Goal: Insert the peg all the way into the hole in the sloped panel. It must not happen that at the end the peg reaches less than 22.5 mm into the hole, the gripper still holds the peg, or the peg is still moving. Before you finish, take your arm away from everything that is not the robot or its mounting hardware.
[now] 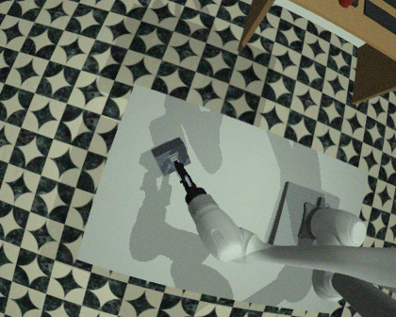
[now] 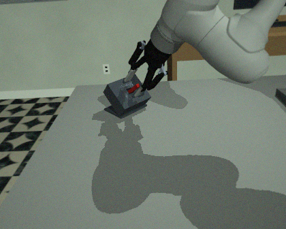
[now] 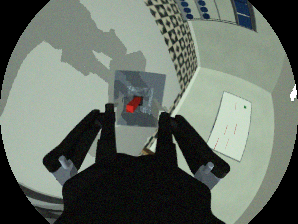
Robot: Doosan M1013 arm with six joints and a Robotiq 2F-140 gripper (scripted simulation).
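A dark grey block with a sloped panel point(image 2: 126, 96) stands on the grey table, at its far left part. A red peg point(image 2: 133, 88) sits in the panel's hole, with only a short red end sticking out. My gripper point(image 2: 136, 83) hangs just above the panel, open, with one finger on each side of the peg and not touching it. In the wrist view the peg point(image 3: 133, 104) shows as a small red spot on the panel point(image 3: 137, 94), between and beyond my spread fingers. From above, my gripper point(image 1: 178, 167) partly covers the block point(image 1: 170, 156).
A flat grey plate point(image 1: 295, 205) under the arm's base lies at the table's right side. A wooden desk point(image 1: 336, 28) stands beyond the table's far corner. The patterned floor begins at the table's left edge point(image 2: 48, 136).
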